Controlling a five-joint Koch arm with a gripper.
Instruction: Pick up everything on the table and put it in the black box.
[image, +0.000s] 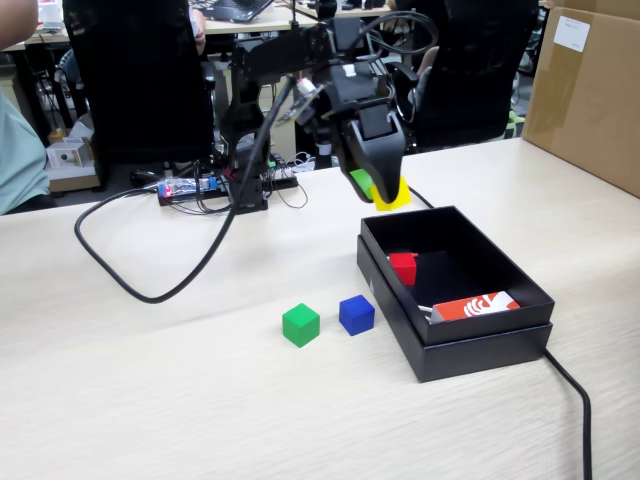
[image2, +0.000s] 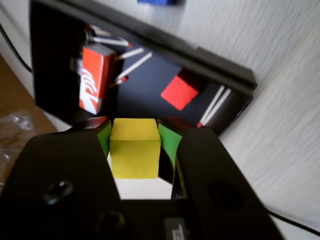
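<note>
- Fixed view: the gripper (image: 388, 190) hangs above the table (image: 150, 380), just beyond the far left corner of the black box (image: 470, 345), its jaws pinched on the yellow cube (image: 394, 196), which is clear of the tabletop.
- Fixed view: the red cube (image: 403, 267) lies inside the box near its left wall, and a red-and-white matchbox (image: 476, 306) rests in the near part of the box, beside the front wall.
- Fixed view: the green cube (image: 300, 324) and the blue cube (image: 356, 314) sit on the table left of the box, close together but apart, the blue one nearer the box.
- Fixed view: a black cable (image: 140, 275) loops over the table at left, and a brown cardboard carton (image: 590, 90) stands at the far right.
- Wrist view: the yellow cube (image2: 135, 147) is clamped between the green-padded fingers (image2: 168, 142), touching both.
- Wrist view: beyond it the black box (image2: 150, 37) holds the red cube (image2: 179, 92), the matchbox and loose matches; a sliver of the blue cube (image2: 157, 2) shows at the top edge.
</note>
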